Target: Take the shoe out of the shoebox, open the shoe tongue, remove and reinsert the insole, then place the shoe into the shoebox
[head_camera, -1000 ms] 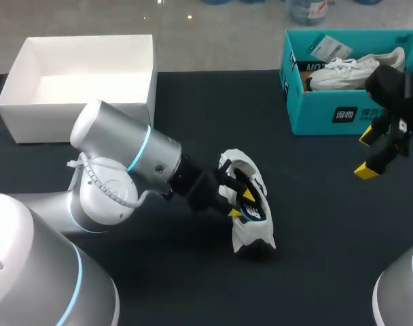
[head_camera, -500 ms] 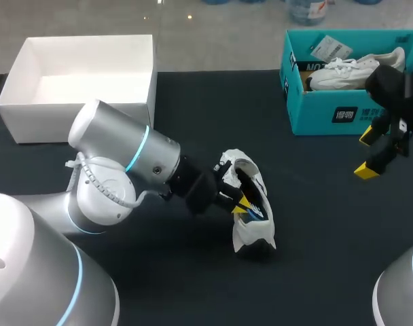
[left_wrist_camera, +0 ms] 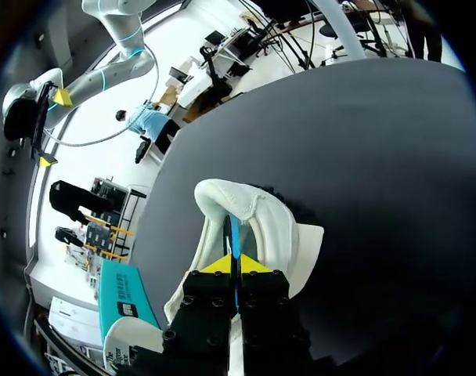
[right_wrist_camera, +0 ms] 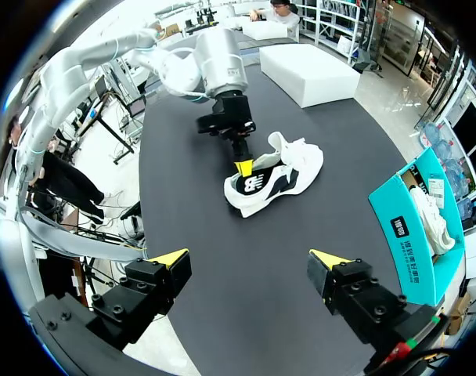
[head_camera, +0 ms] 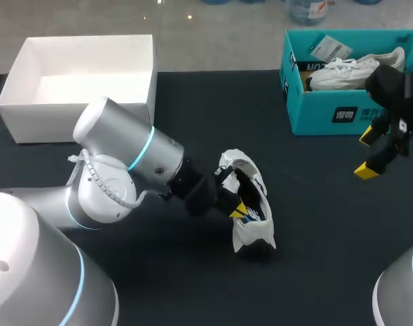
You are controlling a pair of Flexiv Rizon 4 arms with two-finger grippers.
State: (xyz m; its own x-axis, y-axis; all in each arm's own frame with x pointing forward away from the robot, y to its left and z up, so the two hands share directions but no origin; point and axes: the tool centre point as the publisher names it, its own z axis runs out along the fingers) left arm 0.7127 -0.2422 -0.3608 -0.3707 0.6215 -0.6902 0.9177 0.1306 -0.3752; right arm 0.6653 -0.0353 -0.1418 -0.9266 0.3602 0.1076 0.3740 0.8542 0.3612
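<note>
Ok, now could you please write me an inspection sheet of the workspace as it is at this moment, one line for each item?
Surface: dark table, with a shoe and two boxes on it.
Job's things: white and black shoe lies near the middle; a thin blue sheet inside it is probably the insole; teal shoebox at the far right holds a second white shoe; white box at the far left.
Clutter: paper tag in the teal shoebox.
Hands: left hand inside the shoe, shut on the insole; right hand open in front of the teal shoebox, touching nothing.
Cables: thin light cable on the left arm.
Surroundings: people, desks and shelves in the room around the table.
</note>
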